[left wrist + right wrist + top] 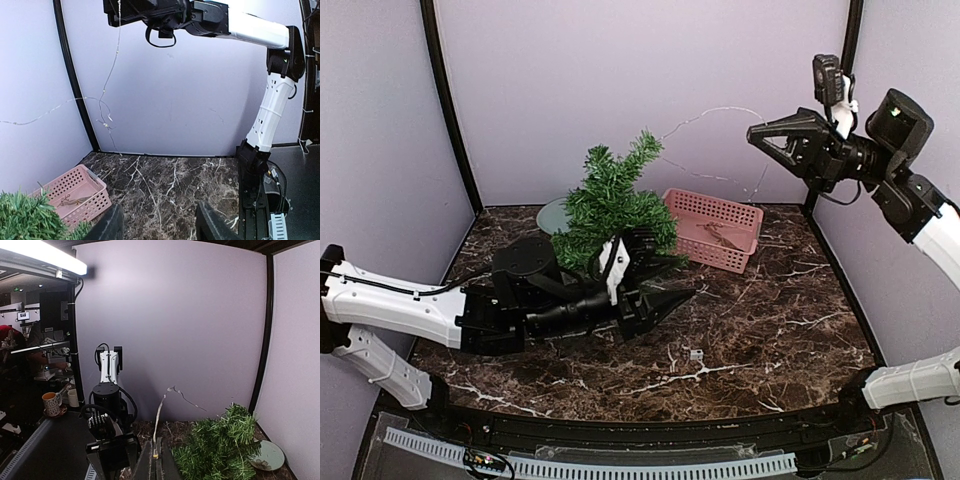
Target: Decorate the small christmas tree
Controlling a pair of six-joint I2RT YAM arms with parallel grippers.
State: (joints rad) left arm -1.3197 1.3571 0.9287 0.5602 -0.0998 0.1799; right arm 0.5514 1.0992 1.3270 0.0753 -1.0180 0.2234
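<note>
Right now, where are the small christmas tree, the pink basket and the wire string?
small christmas tree (610,200): top external view, middle of its branches.
pink basket (715,252): top external view, near wall.
wire string (159,425): right wrist view, stretch nearest the camera.
</note>
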